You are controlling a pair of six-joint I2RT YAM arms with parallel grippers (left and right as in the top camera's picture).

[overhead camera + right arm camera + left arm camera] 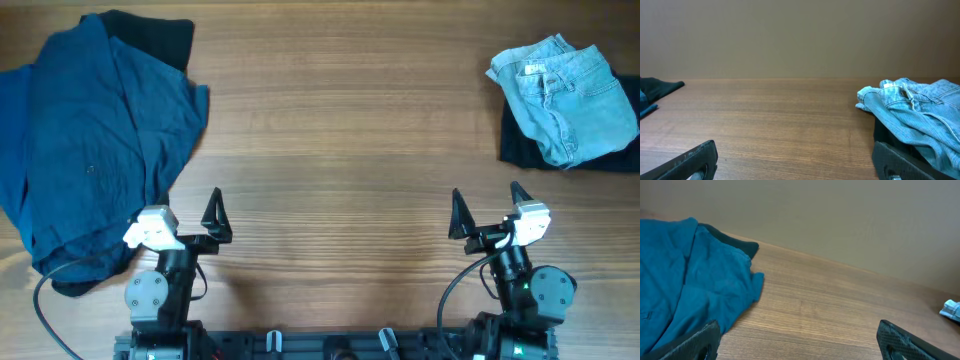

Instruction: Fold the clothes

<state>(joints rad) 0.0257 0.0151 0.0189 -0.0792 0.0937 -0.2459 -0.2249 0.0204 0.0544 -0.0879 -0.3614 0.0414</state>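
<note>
The faded light-blue denim shorts (565,95) lie crumpled at the far right of the table, on top of a black garment (518,148). In the right wrist view the shorts (915,110) lie ahead and to the right, just beyond the right finger. A large dark blue garment (100,140) is spread at the far left over another black piece (160,38). My left gripper (188,214) stands open near the front edge beside the blue cloth (690,275). My right gripper (488,205) is open too, over bare wood (795,160). Neither holds anything.
The wooden table (340,130) runs between the two piles. A plain wall (800,35) rises behind its far edge. The arm bases and a black cable (50,310) sit along the front edge.
</note>
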